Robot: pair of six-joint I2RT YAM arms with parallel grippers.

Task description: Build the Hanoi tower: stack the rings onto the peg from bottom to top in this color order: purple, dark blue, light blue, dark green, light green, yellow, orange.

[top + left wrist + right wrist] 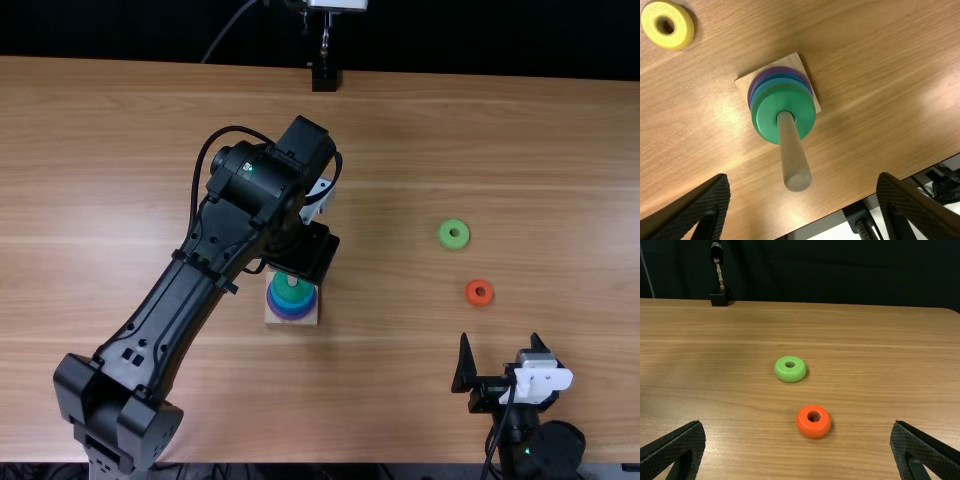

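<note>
Four rings threaded on a round, pale wooden peg (791, 152), flat over a square, light wooden base (742, 85): from the bottom up, a purple ring (780, 70), a dark blue ring (780, 76), a light blue ring (780, 81) and a smaller dark green ring (766, 117). Upper length of the peg bare above the green. Left of the middle of the wooden table (150, 110), in the top view, for the whole stack.

Directly above it, the black left gripper (310, 250), at the end of a sharply bent arm. Claw released, fingers (715, 205) wide apart, nothing gripped; peg tip between the two sides in the left wrist view, clear of both.

Low over the right part of the table, near the near edge, the black right gripper (500, 340). Claw released too, two fingers (687, 445) well separated and empty.

Flat on the wood, off the peg: a thick yellow ring (684, 27), near the base but apart from it; to the right of the stack, a light green ring (790, 374) and, closer to the right gripper, a small orange ring (814, 429). Those two near each other, not touching.

At the table's far edge, a black stand (325, 78) with a metal rod, before a black curtain (840, 270).
</note>
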